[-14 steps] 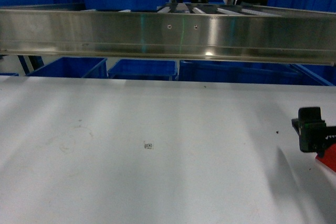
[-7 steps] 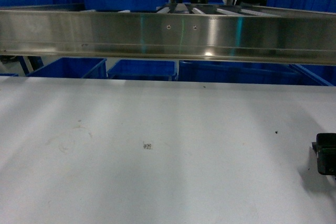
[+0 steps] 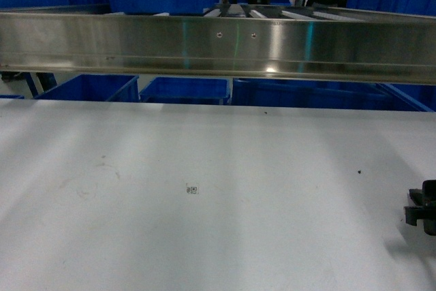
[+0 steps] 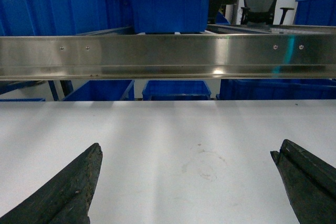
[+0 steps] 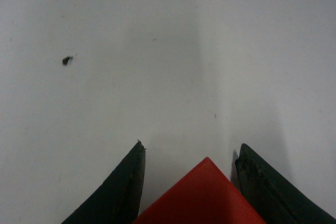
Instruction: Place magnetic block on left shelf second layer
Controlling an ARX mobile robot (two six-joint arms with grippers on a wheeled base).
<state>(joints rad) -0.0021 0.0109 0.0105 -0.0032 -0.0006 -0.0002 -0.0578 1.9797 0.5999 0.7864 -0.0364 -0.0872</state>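
Right claw (image 5: 189, 153): fingers either side of the red block (image 5: 202, 195), corner at 12 o'clock; contact unclear, can't tell if pinching. Block bright red, flat-faced, sharp-edged, over white table (image 5: 157, 51). Left claw (image 4: 186, 153): spread wide, holding nothing. Beyond, at 12: steel rail (image 4: 168, 56), blue crates (image 4: 168, 6) above and below; contents not visible.
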